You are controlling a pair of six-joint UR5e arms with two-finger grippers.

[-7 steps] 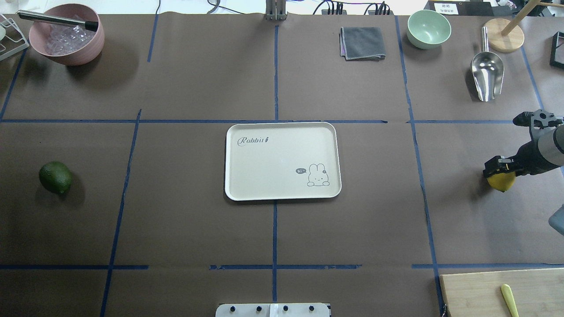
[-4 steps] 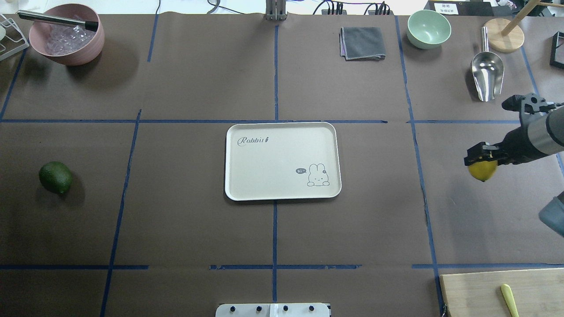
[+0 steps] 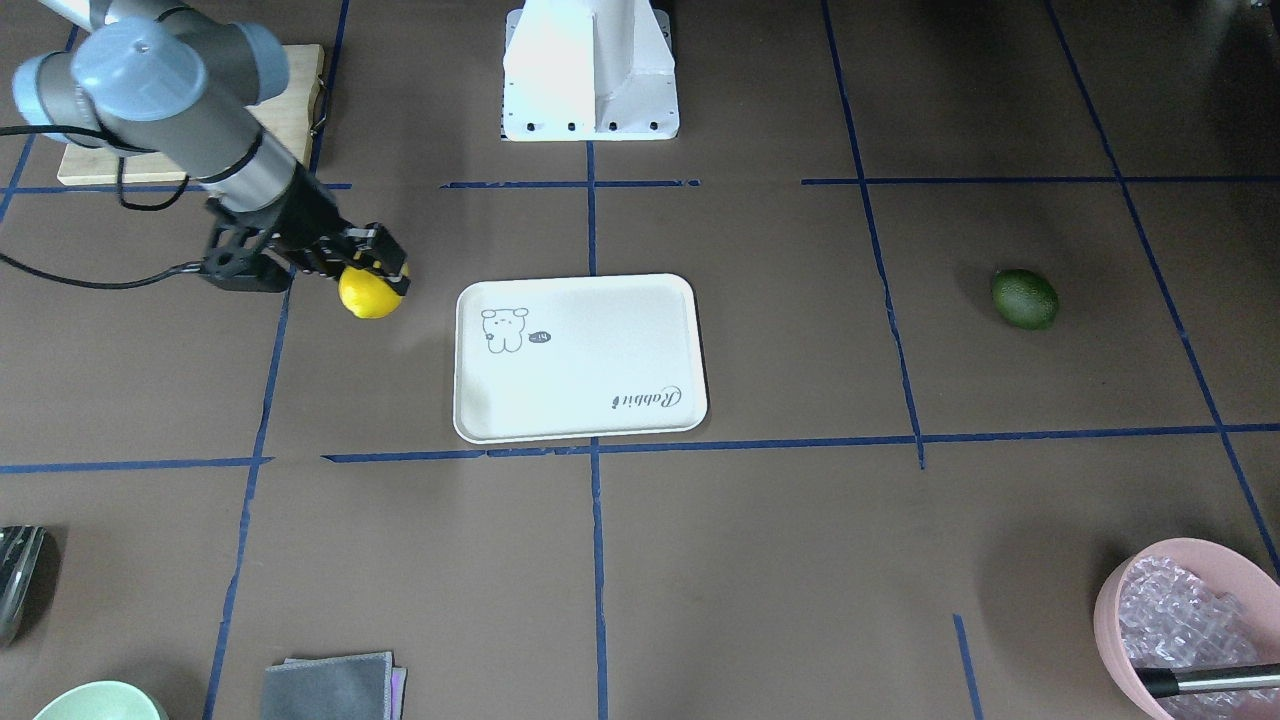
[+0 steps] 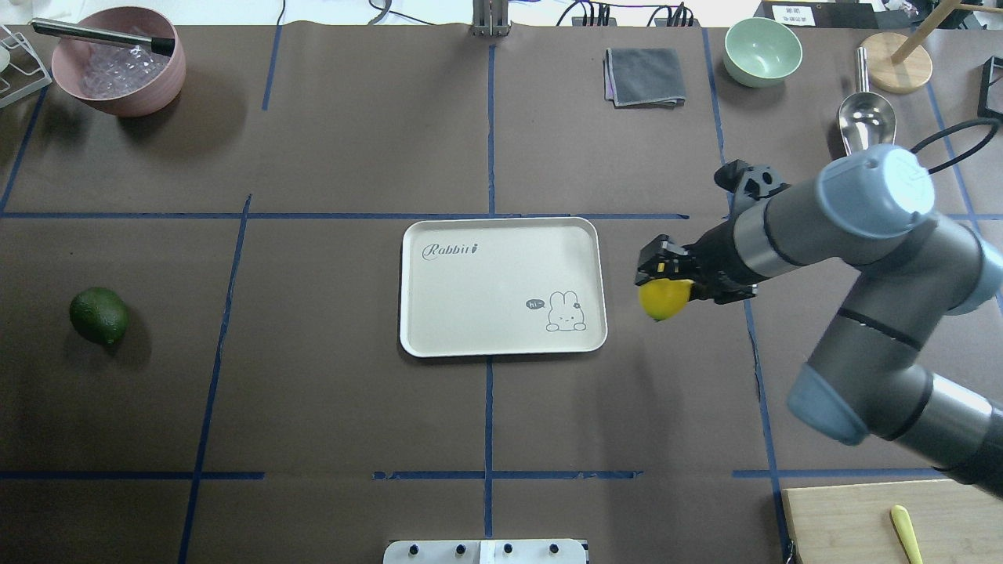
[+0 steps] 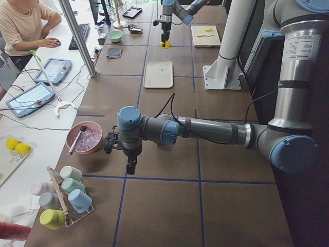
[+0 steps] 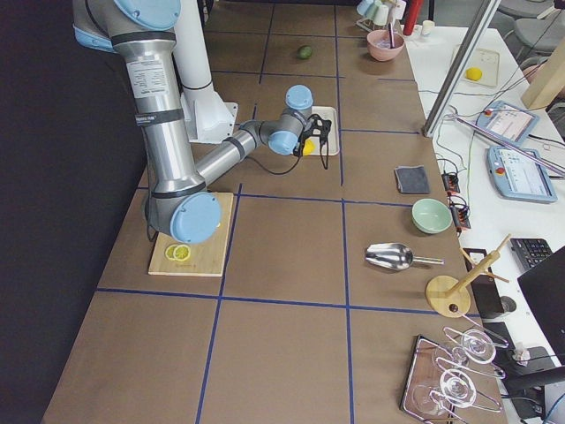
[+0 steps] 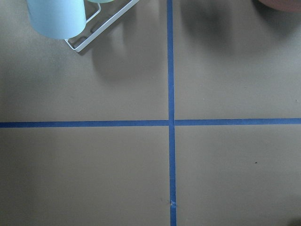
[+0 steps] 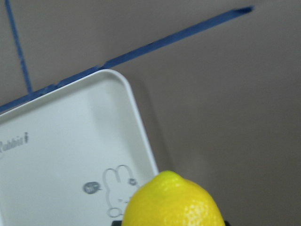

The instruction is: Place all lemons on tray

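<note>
My right gripper (image 4: 663, 276) is shut on the bright yellow lemon (image 4: 664, 301) and holds it above the table, just off the right edge of the cream tray (image 4: 486, 301). The front-facing view shows the same gripper (image 3: 376, 264), lemon (image 3: 368, 294) and tray (image 3: 580, 375). In the right wrist view the lemon (image 8: 171, 202) hangs beside the tray's corner (image 8: 70, 155). The dark green avocado (image 4: 99, 315) lies on the table far left. My left gripper (image 5: 131, 167) shows only in the exterior left view, over bare table near the pink bowl; I cannot tell if it is open.
A pink bowl (image 4: 117, 63) with a tool stands back left. A grey cloth (image 4: 644, 76), green bowl (image 4: 762, 51) and metal scoop (image 4: 862, 121) are back right. A bamboo board (image 4: 846, 521) with a lemon slice (image 4: 907, 534) is front right.
My right gripper has carried the yellow lemon leftward from the table's right edge to just beside the tray. The green avocado and tray have not moved.
</note>
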